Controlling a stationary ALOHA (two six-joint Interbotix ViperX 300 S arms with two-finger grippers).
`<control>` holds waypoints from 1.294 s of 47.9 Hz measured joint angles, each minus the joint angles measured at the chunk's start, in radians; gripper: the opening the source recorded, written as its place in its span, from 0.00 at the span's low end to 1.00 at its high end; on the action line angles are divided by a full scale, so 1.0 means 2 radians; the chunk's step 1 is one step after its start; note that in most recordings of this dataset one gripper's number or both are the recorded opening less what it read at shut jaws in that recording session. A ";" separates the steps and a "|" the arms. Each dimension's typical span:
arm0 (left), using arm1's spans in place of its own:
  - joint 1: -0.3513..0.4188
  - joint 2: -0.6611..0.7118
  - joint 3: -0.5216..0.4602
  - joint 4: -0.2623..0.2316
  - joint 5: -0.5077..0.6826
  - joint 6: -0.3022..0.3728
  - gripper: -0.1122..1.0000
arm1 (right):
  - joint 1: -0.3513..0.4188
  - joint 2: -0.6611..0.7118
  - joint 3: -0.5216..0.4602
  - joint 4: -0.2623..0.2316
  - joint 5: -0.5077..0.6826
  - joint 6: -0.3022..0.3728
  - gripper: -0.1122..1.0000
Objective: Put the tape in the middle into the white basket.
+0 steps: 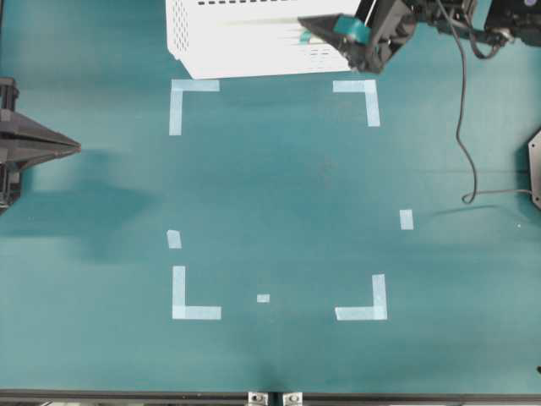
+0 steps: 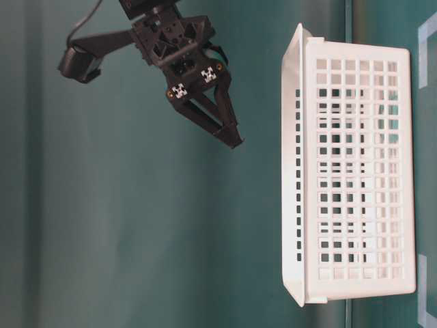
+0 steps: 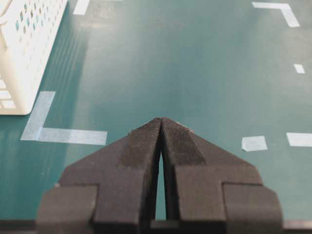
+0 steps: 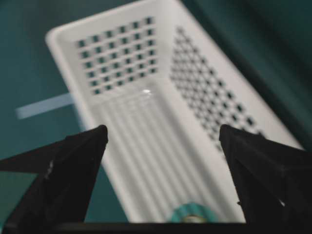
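The white basket (image 1: pixel 245 46) stands at the back edge of the table, and the table-level view shows its slotted side (image 2: pixel 355 178). My right gripper (image 1: pixel 325 38) hovers over the basket's right end with its jaws wide open and nothing between the fingertips (image 4: pixel 163 130). Below them, the turquoise tape (image 4: pixel 192 215) shows blurred at the bottom edge of the right wrist view, against the basket's floor (image 4: pixel 141 131). I cannot tell whether it rests there. My left gripper (image 1: pixel 74 148) is shut and empty at the table's left side, far from the basket (image 3: pixel 24 53).
Pale-blue L-shaped corner marks (image 1: pixel 193 101) (image 1: pixel 363 100) (image 1: pixel 193 296) (image 1: pixel 365 303) outline a rectangle on the green mat, with small strips (image 1: pixel 407 219) (image 1: pixel 263 298) near it. A black cable (image 1: pixel 462 127) hangs down at the right. The left gripper's tips (image 3: pixel 161 121) sit well above the mat.
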 measured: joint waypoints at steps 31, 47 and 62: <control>0.000 0.000 0.000 0.000 0.000 0.000 0.00 | 0.135 -0.039 0.077 -0.004 -0.071 -0.002 0.97; 0.000 0.000 0.000 0.000 0.000 0.000 0.00 | 0.151 -0.048 0.095 -0.008 -0.071 -0.003 0.97; 0.000 0.000 0.000 -0.001 0.000 0.000 0.00 | 0.152 -0.100 0.130 -0.024 -0.071 -0.002 0.97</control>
